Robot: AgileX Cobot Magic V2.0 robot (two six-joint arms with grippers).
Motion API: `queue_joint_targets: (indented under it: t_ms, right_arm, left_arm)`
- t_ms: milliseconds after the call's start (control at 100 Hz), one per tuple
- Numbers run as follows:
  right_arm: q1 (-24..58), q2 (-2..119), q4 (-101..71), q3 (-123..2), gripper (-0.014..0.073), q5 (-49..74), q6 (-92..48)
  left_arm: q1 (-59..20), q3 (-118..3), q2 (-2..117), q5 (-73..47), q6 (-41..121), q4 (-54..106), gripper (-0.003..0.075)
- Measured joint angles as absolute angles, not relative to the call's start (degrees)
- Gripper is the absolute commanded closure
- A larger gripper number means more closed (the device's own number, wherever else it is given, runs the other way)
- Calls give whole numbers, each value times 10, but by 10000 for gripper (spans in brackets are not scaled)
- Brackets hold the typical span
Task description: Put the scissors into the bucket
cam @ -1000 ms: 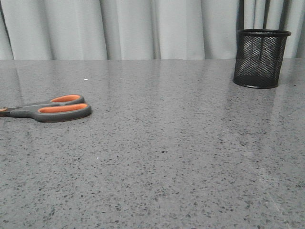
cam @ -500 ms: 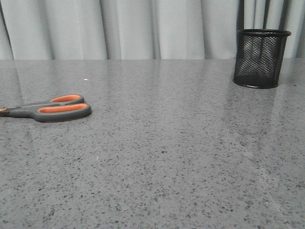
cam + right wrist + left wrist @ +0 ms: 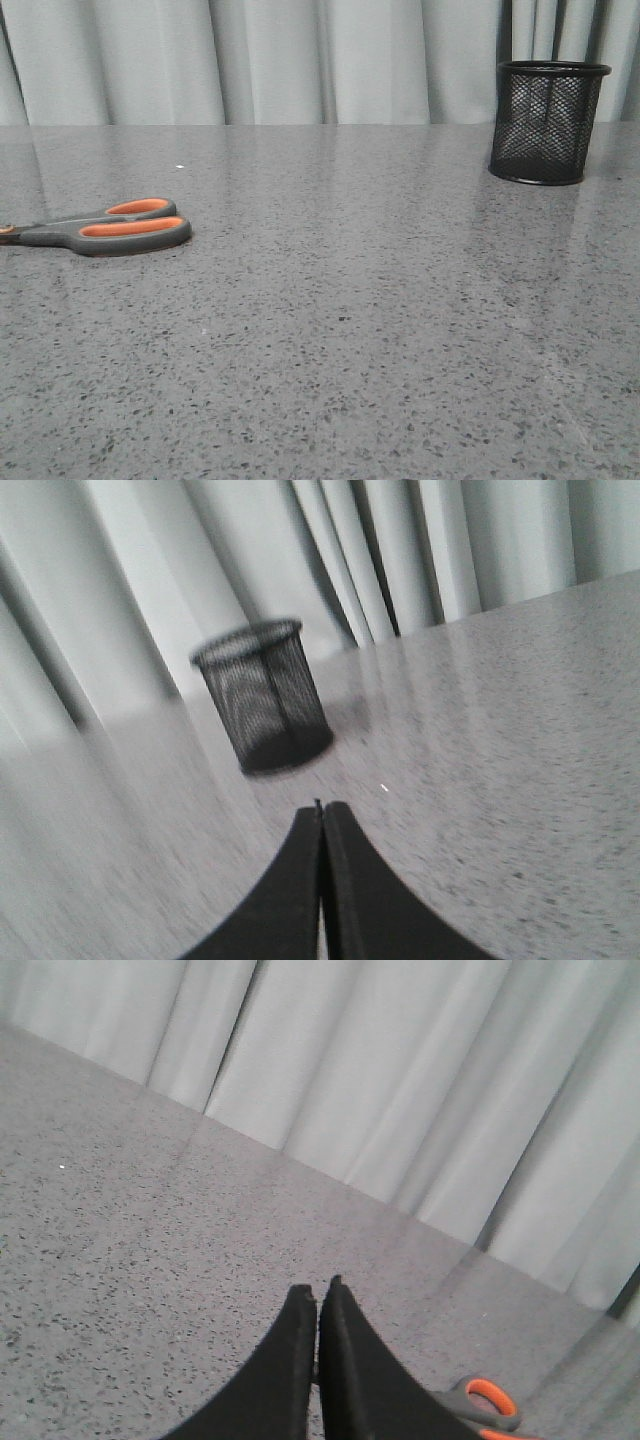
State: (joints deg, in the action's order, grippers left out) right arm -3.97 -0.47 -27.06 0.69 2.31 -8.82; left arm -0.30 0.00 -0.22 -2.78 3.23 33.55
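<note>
The scissors (image 3: 110, 227) lie flat on the grey speckled table at the left, dark grey handles with orange lining toward the middle, blades running off the left edge of the front view. One handle loop shows in the left wrist view (image 3: 484, 1405), beside my left gripper (image 3: 317, 1290), which is shut and empty above the table. The black wire-mesh bucket (image 3: 547, 121) stands upright at the far right. It shows blurred in the right wrist view (image 3: 264, 694), ahead of my right gripper (image 3: 321, 806), which is shut and empty. Neither gripper shows in the front view.
Pale grey curtains (image 3: 300, 60) hang along the table's far edge. The grey speckled tabletop (image 3: 360, 300) stretches between the scissors and the bucket.
</note>
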Motion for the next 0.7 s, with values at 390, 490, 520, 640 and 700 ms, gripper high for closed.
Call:
queue_joint_targets:
  t_ms: [390, 490, 520, 640, 700]
  right_arm:
    - [-40, 52, -343, -112, 657, 85, -88]
    - [-40, 128, -313, -176, 657, 152, -88]
    - [-40, 152, -303, -196, 657, 173, -88]
    - [-40, 258, -263, -281, 658, 269, -88]
    - [-40, 305, -253, -320, 658, 314, -88]
  left_arm:
    - [-3, -165, 35, -142, 33, 320, 741]
    - [-3, -248, 101, -217, 38, 254, 741]
    - [-3, -273, 123, -248, 44, 240, 741]
    - [-3, -367, 218, -356, 91, 210, 741]
    - [-3, -406, 263, -400, 110, 206, 741]
